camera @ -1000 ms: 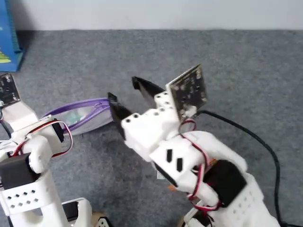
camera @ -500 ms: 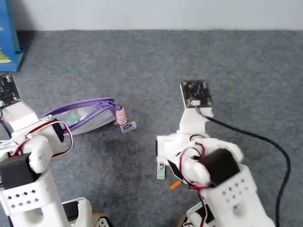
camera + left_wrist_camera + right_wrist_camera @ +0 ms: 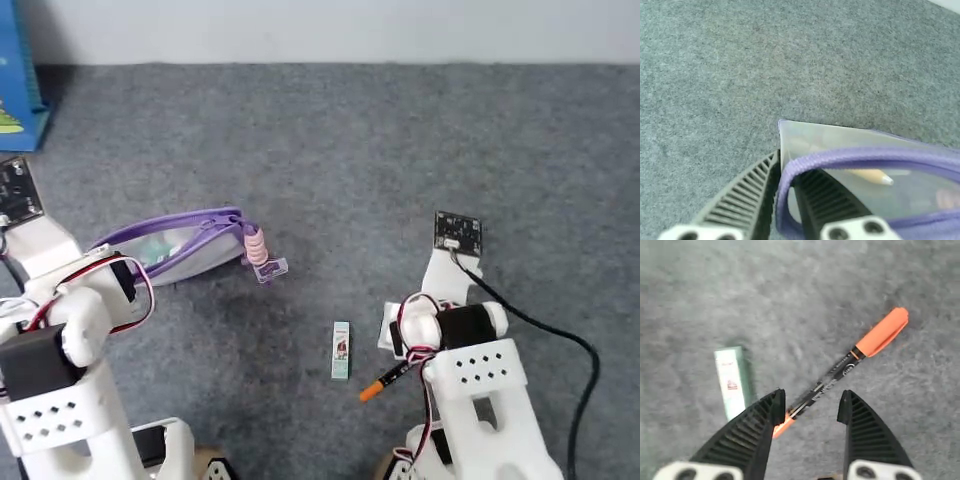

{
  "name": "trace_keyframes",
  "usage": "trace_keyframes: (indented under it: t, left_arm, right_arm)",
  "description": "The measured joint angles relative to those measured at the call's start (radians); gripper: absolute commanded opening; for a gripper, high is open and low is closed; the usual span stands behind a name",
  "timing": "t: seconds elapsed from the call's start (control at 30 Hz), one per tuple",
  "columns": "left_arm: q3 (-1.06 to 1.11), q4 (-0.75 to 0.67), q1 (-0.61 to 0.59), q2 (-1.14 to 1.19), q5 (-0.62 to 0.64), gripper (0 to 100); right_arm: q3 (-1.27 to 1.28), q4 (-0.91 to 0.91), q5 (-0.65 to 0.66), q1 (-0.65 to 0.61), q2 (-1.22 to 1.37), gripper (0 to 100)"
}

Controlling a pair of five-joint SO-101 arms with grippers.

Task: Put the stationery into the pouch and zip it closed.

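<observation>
A clear pouch (image 3: 178, 246) with a purple zip lies left of centre, its pink zip pull (image 3: 260, 253) at the right end. My left gripper (image 3: 786, 167) is shut on the pouch's (image 3: 860, 155) purple rim at its corner; a pale pencil (image 3: 871, 175) shows inside. A small green box (image 3: 341, 350) and an orange-capped pen (image 3: 386, 380) lie near the front. My right gripper (image 3: 811, 401) hangs open just above the pen (image 3: 840, 372), one finger on each side, with the green box (image 3: 733, 382) beside it.
Grey carpet covers the table. A blue box (image 3: 18, 95) stands at the far left edge. A black cable (image 3: 560, 340) trails from the right arm (image 3: 450, 335). The left arm (image 3: 50, 330) sits at the front left.
The right arm has swung back from beside the pouch to the front and dropped over the pen. The zip pull, green box and pen are now uncovered. The left arm kept still.
</observation>
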Motion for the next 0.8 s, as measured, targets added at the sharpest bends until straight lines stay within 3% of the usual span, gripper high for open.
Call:
trace_keyframes:
  t: [0.27,0.8]
  left_arm:
    - [0.002,0.000,0.000,0.000,0.000,1]
    - [0.002,0.000,0.000,0.000,0.000,1]
  right_arm:
    - [0.044,-0.018,0.034,0.011,0.000,16.9]
    - [0.190,-0.227,0.035,0.080,0.000,16.7]
